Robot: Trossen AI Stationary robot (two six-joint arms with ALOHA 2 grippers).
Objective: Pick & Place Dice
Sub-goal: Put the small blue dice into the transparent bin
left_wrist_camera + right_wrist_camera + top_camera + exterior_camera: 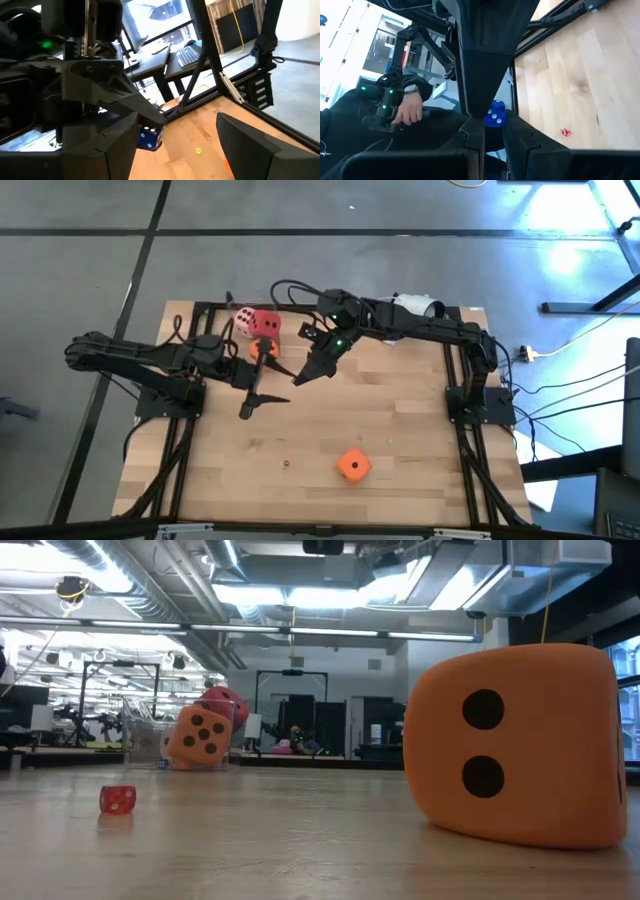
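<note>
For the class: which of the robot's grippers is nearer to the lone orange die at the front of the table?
Left. The left gripper hangs open over the table's middle, up and left of the orange die. The right gripper, shut, sits farther back, nearer the red die.

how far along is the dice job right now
Done so far: the pink die, red die and first orange die sit grouped at the far edge. In hand: a blue die; the left gripper hangs empty, jaws open, the right gripper beside it, jaws shut on the die. Left: the second orange die, alone near the front edge.
</note>
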